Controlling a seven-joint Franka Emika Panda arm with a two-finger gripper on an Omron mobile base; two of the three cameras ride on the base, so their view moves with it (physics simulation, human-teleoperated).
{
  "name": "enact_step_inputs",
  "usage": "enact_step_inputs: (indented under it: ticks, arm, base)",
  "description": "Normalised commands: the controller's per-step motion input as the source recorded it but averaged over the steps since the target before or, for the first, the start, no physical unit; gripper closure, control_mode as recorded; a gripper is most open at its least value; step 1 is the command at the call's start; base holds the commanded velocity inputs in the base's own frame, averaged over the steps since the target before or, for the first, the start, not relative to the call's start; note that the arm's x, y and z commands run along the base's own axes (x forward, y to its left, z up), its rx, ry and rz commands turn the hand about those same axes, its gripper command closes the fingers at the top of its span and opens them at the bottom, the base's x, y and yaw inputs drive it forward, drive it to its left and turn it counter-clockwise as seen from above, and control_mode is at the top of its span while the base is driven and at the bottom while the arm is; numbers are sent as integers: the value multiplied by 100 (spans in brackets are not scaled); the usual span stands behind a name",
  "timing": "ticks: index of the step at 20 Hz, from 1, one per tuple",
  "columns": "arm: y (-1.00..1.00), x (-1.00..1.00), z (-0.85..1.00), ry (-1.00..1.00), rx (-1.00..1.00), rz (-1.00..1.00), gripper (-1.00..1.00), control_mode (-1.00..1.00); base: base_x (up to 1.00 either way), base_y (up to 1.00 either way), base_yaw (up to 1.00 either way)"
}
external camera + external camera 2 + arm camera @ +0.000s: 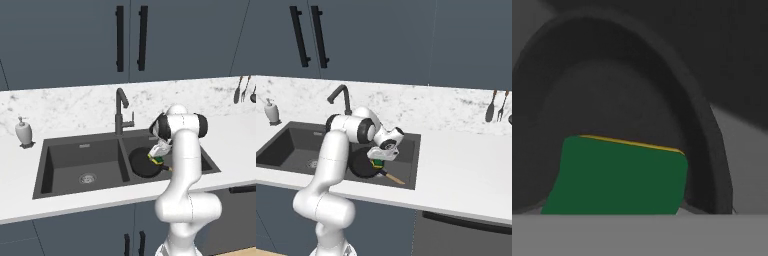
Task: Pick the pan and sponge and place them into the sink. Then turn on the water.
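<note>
Low in the right basin of the sink (50,165), at frame centre, the gripper (157,156) hangs over the pan (142,164) with the sponge (157,160) at its tips, though whether the fingers clamp it I cannot tell, so it may tumble onto the pan's rim.

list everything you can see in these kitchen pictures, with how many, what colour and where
sink: one, dark grey, two basins, set in counter
pan: one, black, right basin
sponge: one, green over yellow, at the tool, above pan
faucet: one, dark grey, behind sink divider
soap dispenser: one, white, counter left of sink
counter: one, white
utensils: several, dark, hanging on wall at right
cabinets: dark blue, above and below
tool: one, white, over pan
</note>
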Motion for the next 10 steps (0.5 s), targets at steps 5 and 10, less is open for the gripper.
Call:
enact_step_inputs:
  ticks: [5,10]
  arm:
    - [-1,11,-18,-12,13,0,-100,-100]
    - [0,0,-1,-33,16,0,-100,-100]
  base:
    - [0,0,0]
    - [0,0,0]
